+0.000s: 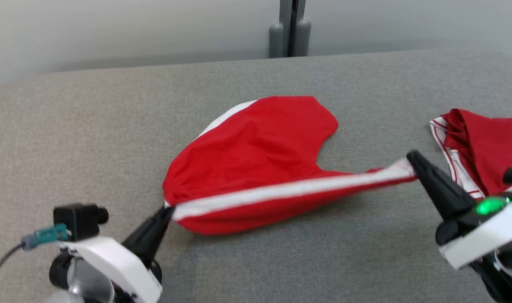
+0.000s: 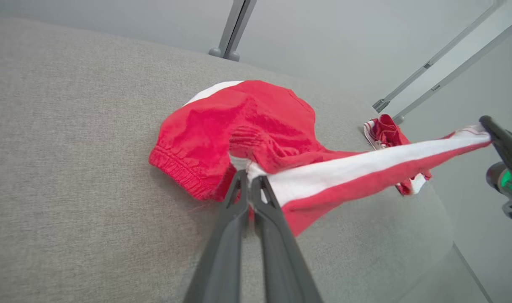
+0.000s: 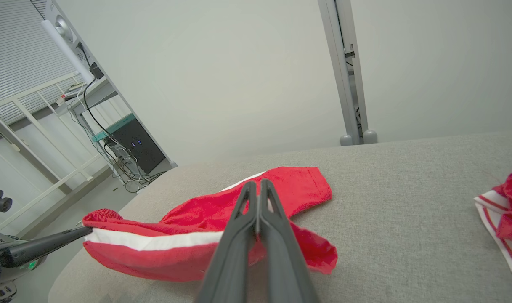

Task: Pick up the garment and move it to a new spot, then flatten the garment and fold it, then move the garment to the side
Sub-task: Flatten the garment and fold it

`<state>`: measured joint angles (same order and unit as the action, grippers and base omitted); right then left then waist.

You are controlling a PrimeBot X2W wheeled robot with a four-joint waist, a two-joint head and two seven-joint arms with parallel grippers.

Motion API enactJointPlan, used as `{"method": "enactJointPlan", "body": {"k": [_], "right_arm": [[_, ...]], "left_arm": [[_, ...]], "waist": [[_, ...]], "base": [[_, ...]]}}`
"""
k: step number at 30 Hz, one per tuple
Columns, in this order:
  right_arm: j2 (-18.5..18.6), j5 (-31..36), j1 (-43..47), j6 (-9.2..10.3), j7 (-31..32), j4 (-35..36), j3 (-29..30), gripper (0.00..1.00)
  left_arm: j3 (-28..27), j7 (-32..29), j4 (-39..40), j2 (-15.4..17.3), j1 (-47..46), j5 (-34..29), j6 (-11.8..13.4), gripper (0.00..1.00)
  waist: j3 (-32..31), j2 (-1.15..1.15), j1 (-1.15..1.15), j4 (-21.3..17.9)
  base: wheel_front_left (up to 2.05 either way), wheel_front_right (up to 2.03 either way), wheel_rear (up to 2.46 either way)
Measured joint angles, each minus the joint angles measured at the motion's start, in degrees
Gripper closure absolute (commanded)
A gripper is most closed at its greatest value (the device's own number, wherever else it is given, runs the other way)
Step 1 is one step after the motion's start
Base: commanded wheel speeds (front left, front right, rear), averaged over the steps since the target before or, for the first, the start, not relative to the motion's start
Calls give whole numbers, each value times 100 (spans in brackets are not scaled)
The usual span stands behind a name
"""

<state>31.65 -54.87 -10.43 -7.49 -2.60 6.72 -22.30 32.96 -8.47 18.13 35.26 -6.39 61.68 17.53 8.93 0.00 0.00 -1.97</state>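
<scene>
Head view: grey padded table, red shorts lying mid-surface, which I judge soft, light and limp. I grip the white-striped edge at its ends: left gripper clamped near-left, right gripper clamped right.

One garment, a second garment, one grey surface.

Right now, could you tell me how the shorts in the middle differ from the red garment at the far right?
The shorts are pinched by the left tool and right tool, one edge pulled taut between them; the side garment lies untouched and crumpled. The shorts carry one broad white band; the side garment has white trim with thin red lines. Both are red and white on the grey pad.
</scene>
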Motion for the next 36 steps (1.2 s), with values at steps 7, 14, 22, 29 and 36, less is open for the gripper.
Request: {"method": "enactJointPlan", "body": {"k": [7, 14, 22, 29, 36], "right_arm": [[-412, 147, -1162, 0, 361, -613, 129, 100], [-523, 37, -2498, 0, 300, -1548, -138, 100], [-598, -41, -3760, 0, 104, -2592, -813, 100], [-576, -132, -4635, 0, -81, -3375, -1289, 100], [-573, -270, -5193, 0, -444, -3893, -1712, 100]], "left_arm": [[-235, 255, -712, -367, -659, 41, -135, 100], [-350, 767, -1252, -976, -1318, -101, -187, 100], [-394, 1217, -1868, -1663, -1918, -99, -368, 100], [-442, 1361, -2383, -2022, -2352, -3, -546, 100], [-430, 1404, -2687, -2180, -2610, 47, -753, 100]], "waist": [[438, 0, 0, 120], [1024, 0, 0, 347], [1619, 0, 0, 723], [2035, 0, 0, 1026], [2367, 0, 0, 1220]], "base": [[0, 0, 0], [0, 0, 0], [0, 0, 0], [0, 0, 0], [0, 0, 0]]}}
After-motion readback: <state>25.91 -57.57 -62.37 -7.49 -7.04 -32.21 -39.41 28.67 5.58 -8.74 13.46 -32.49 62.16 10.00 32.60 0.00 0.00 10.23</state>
